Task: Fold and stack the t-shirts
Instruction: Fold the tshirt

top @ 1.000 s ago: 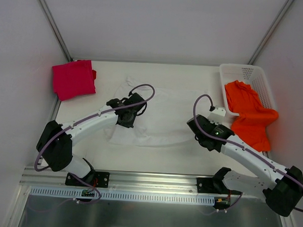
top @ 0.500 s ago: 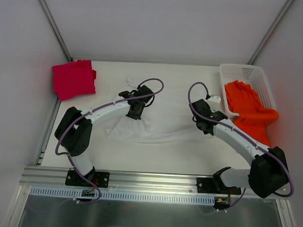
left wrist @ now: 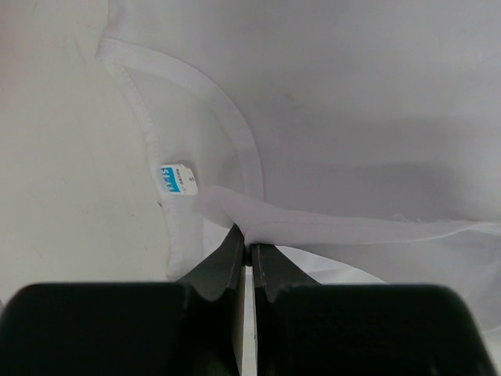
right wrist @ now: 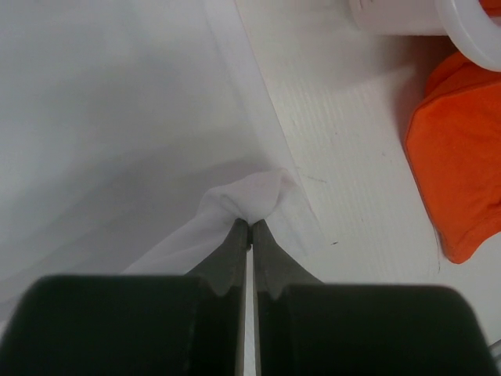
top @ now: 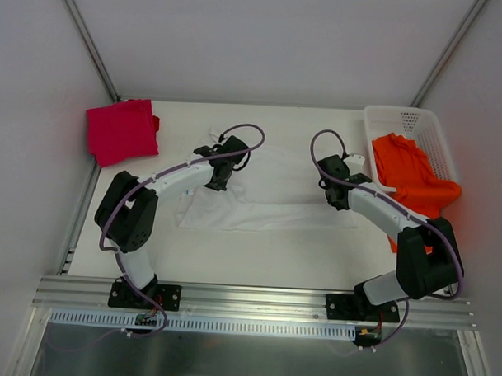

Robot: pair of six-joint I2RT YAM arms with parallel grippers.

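The white t-shirt (top: 271, 193) lies spread in the table's middle, its near half folded over towards the back. My left gripper (top: 221, 172) is shut on a pinch of its white cloth (left wrist: 258, 219) beside the collar and its small blue neck label (left wrist: 177, 178). My right gripper (top: 332, 184) is shut on a bunched corner of the same shirt (right wrist: 250, 200) near its right edge. The magenta-red t-shirt (top: 121, 131) lies folded at the back left. The orange t-shirt (top: 416, 190) hangs out of the white lattice basket (top: 418, 124) and also shows in the right wrist view (right wrist: 462, 149).
The basket stands at the back right against the wall, and its rim shows in the right wrist view (right wrist: 470, 23). Metal frame posts run up both back corners. The rail with the arm bases lines the near edge.
Both grippers have moved away from me towards the back, carrying the white shirt's near edge over itself. The shirt now lies as a narrower band.
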